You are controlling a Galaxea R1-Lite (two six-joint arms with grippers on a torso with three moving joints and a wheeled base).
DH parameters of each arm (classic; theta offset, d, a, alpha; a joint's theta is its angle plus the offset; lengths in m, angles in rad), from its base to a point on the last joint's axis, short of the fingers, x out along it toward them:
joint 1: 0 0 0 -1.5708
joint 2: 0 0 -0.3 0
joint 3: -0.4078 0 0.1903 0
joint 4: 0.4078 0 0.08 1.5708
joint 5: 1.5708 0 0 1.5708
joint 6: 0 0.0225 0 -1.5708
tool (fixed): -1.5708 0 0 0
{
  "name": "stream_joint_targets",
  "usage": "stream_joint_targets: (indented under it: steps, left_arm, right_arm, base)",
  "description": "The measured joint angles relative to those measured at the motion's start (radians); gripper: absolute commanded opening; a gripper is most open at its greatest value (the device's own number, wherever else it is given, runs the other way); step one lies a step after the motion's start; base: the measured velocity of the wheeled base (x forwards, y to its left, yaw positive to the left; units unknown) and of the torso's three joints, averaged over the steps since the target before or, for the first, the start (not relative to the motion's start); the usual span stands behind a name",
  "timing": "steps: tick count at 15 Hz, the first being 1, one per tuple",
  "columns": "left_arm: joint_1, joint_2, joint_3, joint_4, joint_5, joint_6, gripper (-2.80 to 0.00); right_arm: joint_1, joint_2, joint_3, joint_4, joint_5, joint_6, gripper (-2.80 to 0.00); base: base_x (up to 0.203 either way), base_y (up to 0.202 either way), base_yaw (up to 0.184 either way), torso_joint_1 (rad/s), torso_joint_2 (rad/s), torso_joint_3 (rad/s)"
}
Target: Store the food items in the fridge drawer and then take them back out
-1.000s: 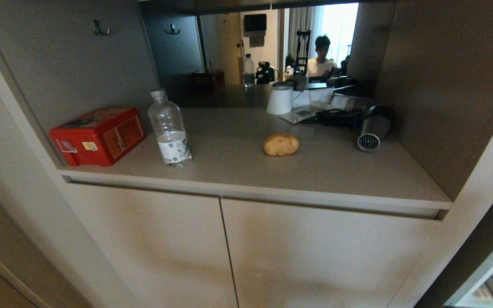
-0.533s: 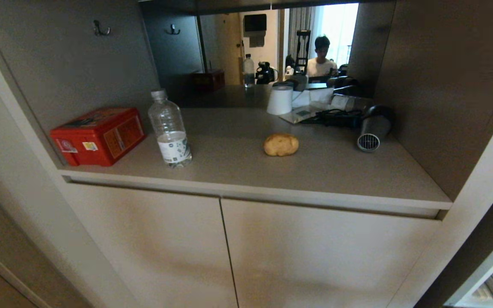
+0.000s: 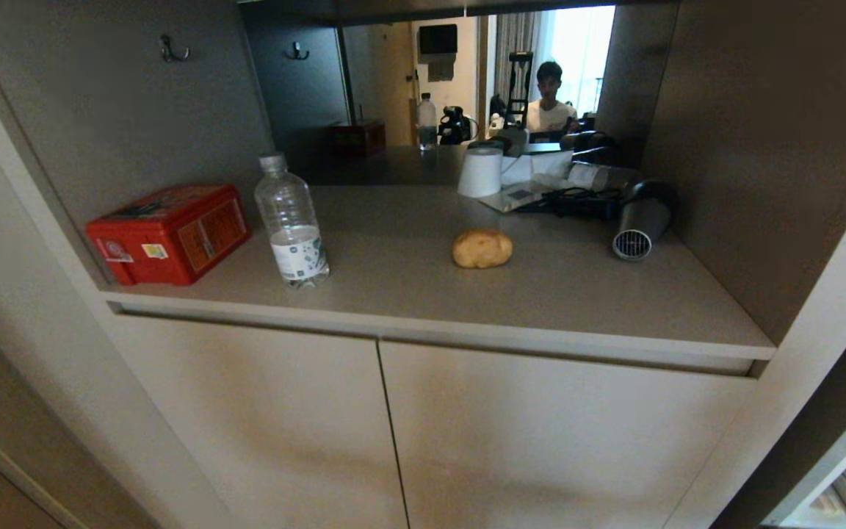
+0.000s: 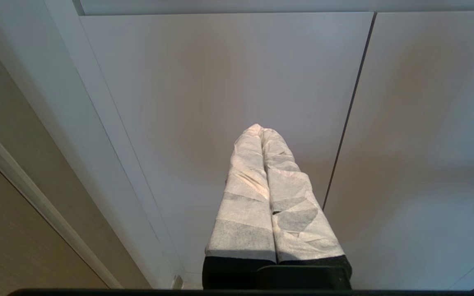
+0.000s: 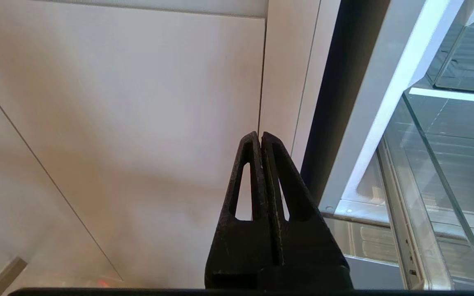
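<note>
One of the food items, a tan-yellow potato-like lump (image 3: 482, 248), lies on the beige counter (image 3: 408, 294) near its middle. Neither arm shows in the head view. My left gripper (image 4: 260, 128), wrapped in white tape, is shut and empty and hangs low before the beige cabinet doors (image 4: 228, 82). My right gripper (image 5: 260, 135) is black, shut and empty, and points at the edge of the right cabinet door. Beside it the fridge stands open, and its clear fridge drawer (image 5: 459, 156) with a ribbed bottom is in view.
A red box (image 3: 170, 231) and a clear water bottle (image 3: 291, 220) stand at the counter's left. A white cup (image 3: 480, 172), papers, cables and a hair dryer (image 3: 640, 220) crowd the back right. A person (image 3: 549, 103) shows in the mirror behind.
Nothing on the counter has moved. Only the person in the mirror has shifted a little.
</note>
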Motion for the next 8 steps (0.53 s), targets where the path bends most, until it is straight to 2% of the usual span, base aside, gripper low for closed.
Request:
stream_joint_targets:
  steps: [5,8]
  left_arm:
    - [0.000,0.000,0.000,0.000,0.000,0.000,-2.80]
    - [-0.001,0.000,0.000,0.000,0.000,0.000,-2.80]
  right_arm:
    - [0.000,-0.002,0.000,-0.001,-0.010,0.047,-2.80]
    - [0.000,-0.002,0.000,-0.001,-0.010,0.049,-2.80]
  base:
    - [0.000,0.000,0.000,0.000,0.00,0.000]
    - [0.000,0.000,0.000,0.000,0.00,0.000]
